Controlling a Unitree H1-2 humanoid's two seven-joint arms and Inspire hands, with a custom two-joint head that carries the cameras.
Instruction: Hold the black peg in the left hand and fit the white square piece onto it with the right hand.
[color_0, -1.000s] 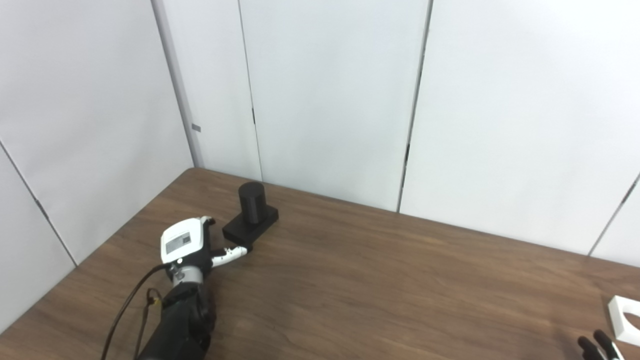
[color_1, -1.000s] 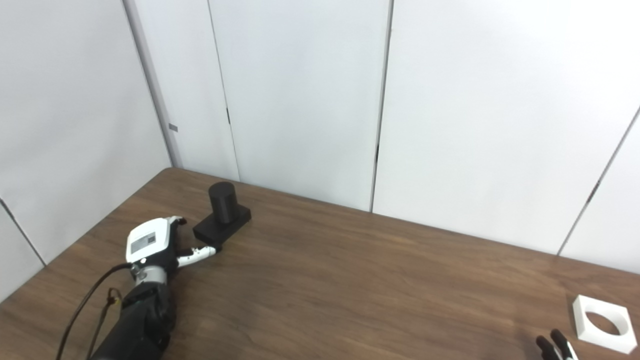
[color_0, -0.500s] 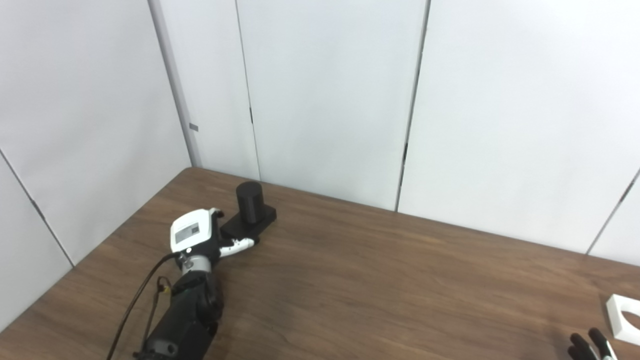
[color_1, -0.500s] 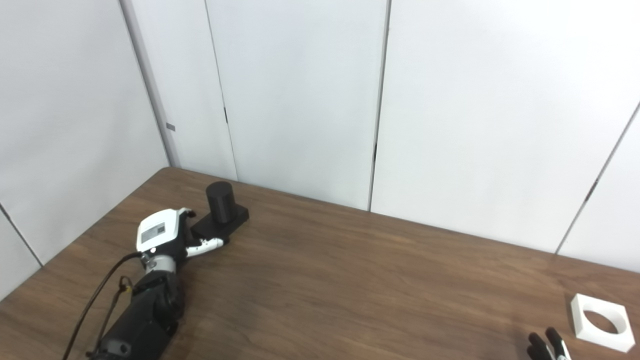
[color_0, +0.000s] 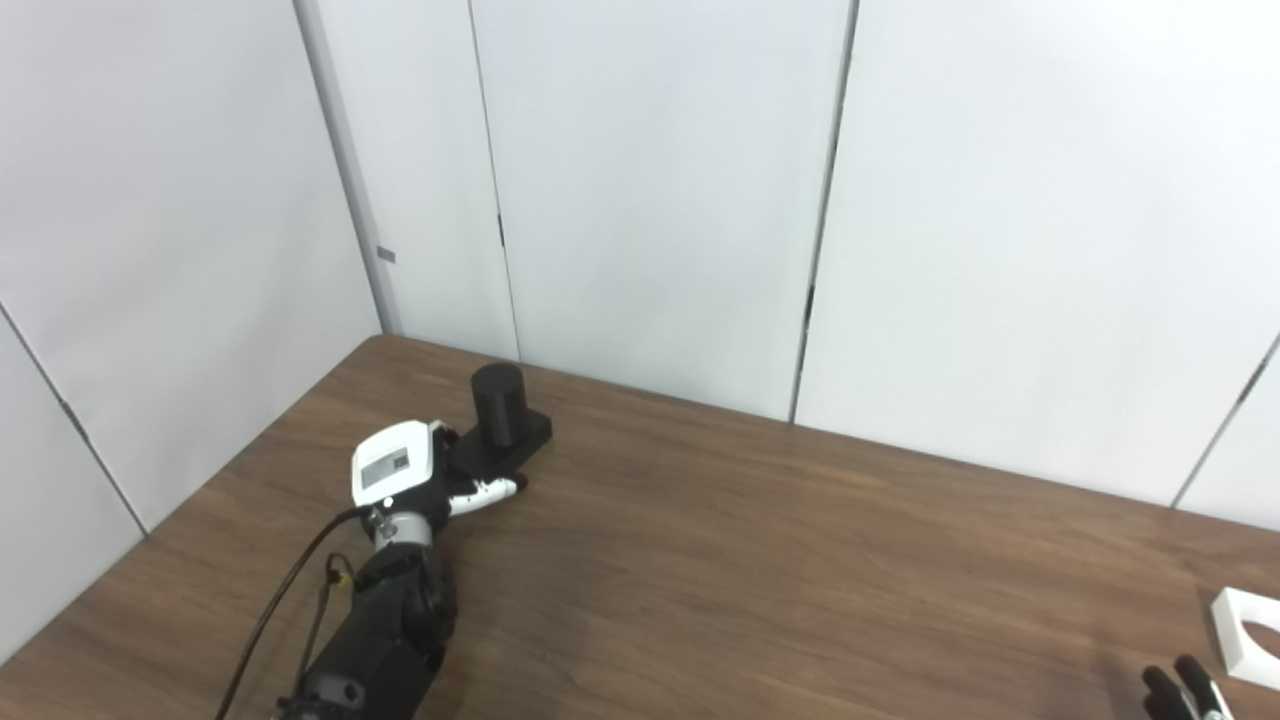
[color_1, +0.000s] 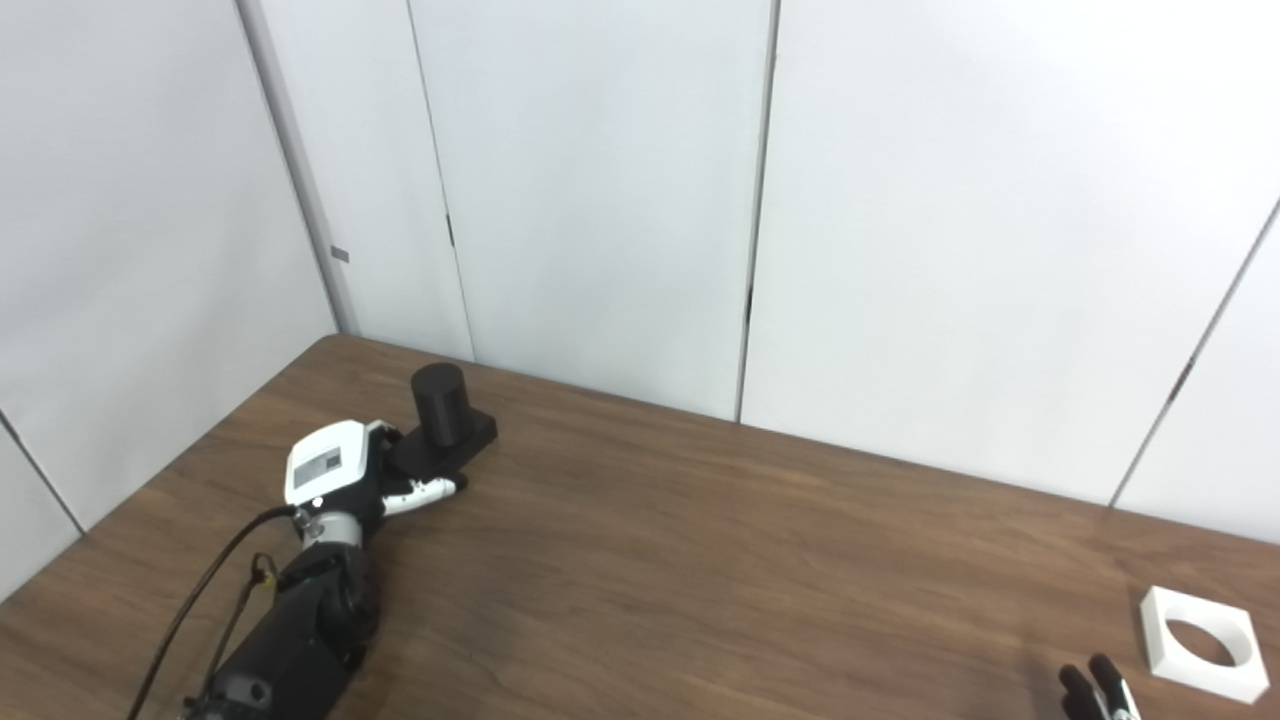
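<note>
Left eye view: the peg (color_0: 498, 402) stands upright on its flat black base near the far left corner of the desk (color_0: 760, 560). The left hand (color_0: 412, 478) sits against the near left edge of that base, white back plate up. Its thumb (color_0: 490, 490) lies along the base's near edge, seemingly touching it. The other fingers are hidden behind the hand, so I cannot tell whether they grip the base or stay spread. The peg's cylinder is clear of the hand. Far from the peg, at the desk's right edge, the white piece (color_0: 1248, 636) lies flat, cut by the frame. Just nearer than it, only the dark fingertips of the right hand (color_0: 1180, 692) show at the bottom edge, apart from the piece.

Right eye view: the white piece (color_1: 1198, 656) shows whole, a square with 1 round hole, flat on the desk. The right hand (color_1: 1096, 690) shows as 2 dark fingertips side by side, near the piece's left corner but not touching it; its state cannot be told. The left hand (color_1: 340, 478) is again against the peg's base.
</note>
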